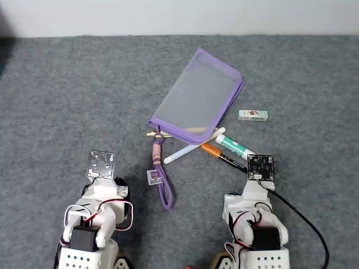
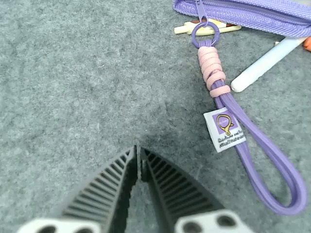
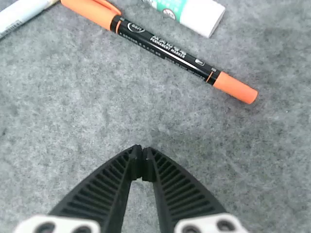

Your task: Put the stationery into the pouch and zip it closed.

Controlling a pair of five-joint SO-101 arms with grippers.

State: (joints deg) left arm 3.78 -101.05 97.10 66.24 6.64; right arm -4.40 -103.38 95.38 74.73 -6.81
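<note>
The purple pouch (image 1: 197, 98) lies flat on the grey tabletop (image 1: 67, 84), turned at a slant, with its zip edge toward the two arms. From overhead I can't tell how far that zip is drawn.

Its near edge covers part of a white pen (image 1: 188, 150), and a green-and-white glue stick (image 1: 233, 145) lies clear of it. A pale stick (image 1: 151, 133) pokes out from under the corner where the strap (image 1: 162, 179) hangs. An orange-and-black marker (image 1: 221, 156) lies just beside the glue stick, and a small eraser (image 1: 253, 115) sits apart, off to the pouch's side.

The left wrist view gives what the overhead one cannot. It shows the ring joining strap (image 2: 257, 160) to pouch (image 2: 252, 14), a pink wrapping below that ring, and a little white tag (image 2: 224, 130). The pale stick (image 2: 187, 29) and the pen are cut off at the pouch's edge.

The right wrist view shows the marker (image 3: 165, 46) whole, with the pen (image 3: 19, 14) and glue stick (image 3: 189, 9) clipped at the frame.

The left claw (image 2: 139, 165) is closed tight on nothing, above bare felt, with the strap loop near it to one side. The right claw (image 3: 142, 165) is likewise pinched together and empty, with the marker near, just beyond its tips.
</note>
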